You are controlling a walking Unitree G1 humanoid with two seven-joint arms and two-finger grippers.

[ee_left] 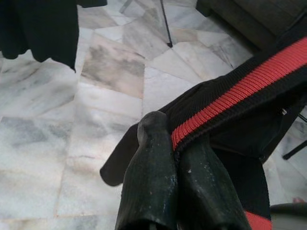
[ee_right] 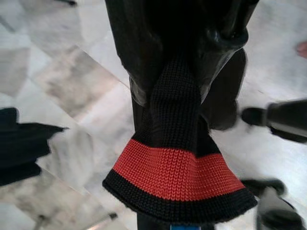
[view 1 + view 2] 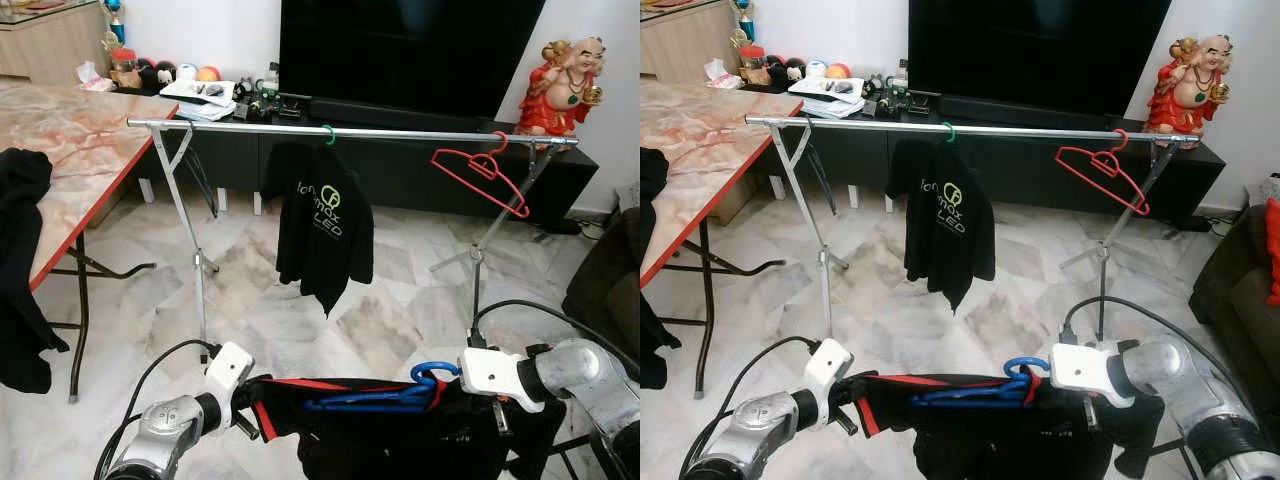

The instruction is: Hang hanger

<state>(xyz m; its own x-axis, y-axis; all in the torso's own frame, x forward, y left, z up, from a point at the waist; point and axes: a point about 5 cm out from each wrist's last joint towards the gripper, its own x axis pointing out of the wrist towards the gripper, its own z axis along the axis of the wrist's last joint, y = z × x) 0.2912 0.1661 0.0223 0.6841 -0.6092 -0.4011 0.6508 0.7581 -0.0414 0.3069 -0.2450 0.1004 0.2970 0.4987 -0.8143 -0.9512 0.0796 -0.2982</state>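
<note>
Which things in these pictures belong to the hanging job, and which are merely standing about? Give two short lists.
Belong to the job:
blue hanger
black shirt with red trim
left gripper
right gripper
clothes rail

Just about:
hung black shirt
red hanger
red figurine
television
marble-top table

Arms: both raised, reaching inward
Left gripper (image 1: 175,153) and right gripper (image 2: 192,72): fingers clamped together on fabric.
</note>
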